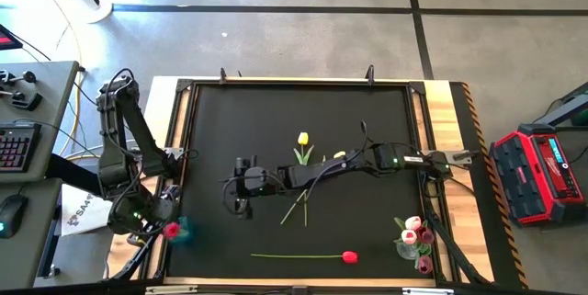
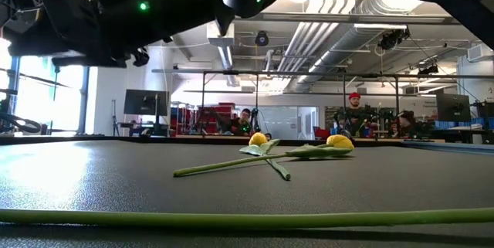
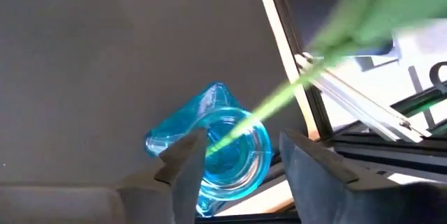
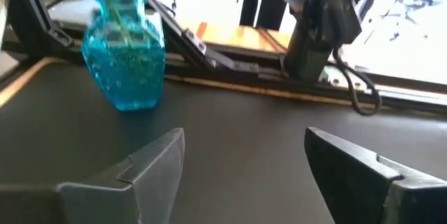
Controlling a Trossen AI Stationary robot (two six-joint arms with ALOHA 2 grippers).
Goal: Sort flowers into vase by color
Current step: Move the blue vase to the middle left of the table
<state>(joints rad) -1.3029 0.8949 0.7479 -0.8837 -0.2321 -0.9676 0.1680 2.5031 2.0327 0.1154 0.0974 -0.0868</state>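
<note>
Left claw (image 3: 237, 165) is hanging open right over the blue vase (image 3: 216, 147) w/ a flower stem (image 3: 269, 105) sitting in it, prob just dropped there, while right claw (image 4: 241, 168) is waiting open mid-table, other flowers (image 1: 308, 180) lying nearby.

Low view: red tulip's stem (image 2: 247, 219) ran off both frame edges — head unseen; left wrist view: green stem (image 3: 307, 63) blurred — upper right.
</note>
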